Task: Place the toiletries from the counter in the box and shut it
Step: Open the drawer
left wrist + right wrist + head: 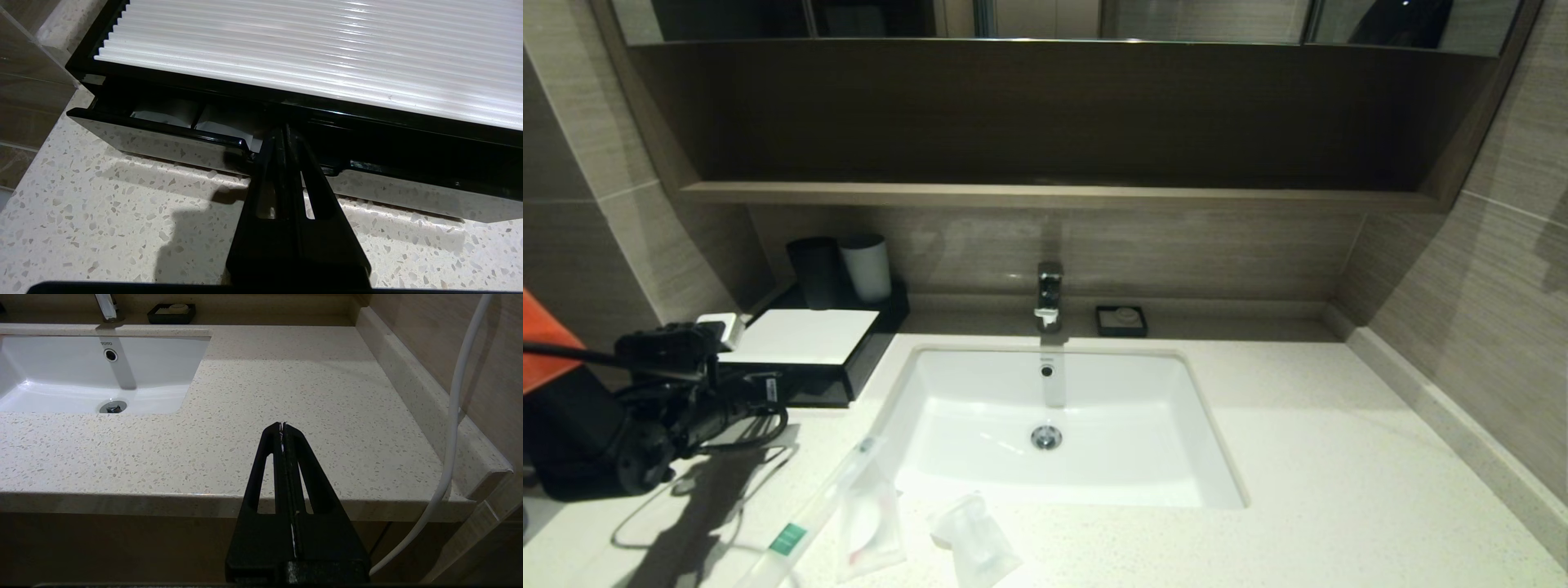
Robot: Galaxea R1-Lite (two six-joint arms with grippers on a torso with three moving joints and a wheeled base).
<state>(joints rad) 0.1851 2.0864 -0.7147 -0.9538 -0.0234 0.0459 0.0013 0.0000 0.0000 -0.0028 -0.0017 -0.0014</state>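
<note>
At the counter's left end, the left gripper (284, 134), fingers pressed together, is nosing into the gap of the black box's drawer (163, 136), apparently opening it. The next move calls for pulling it wider. Packaged toiletries (870, 523) are lying before the sink (980, 408). The right gripper (282, 426), pressed together, is idling off the counter's front edge.

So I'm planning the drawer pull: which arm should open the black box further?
Left. The left gripper, shut, has its tips at the slightly open drawer of the box. The right gripper hangs beyond the counter's front edge.
</note>
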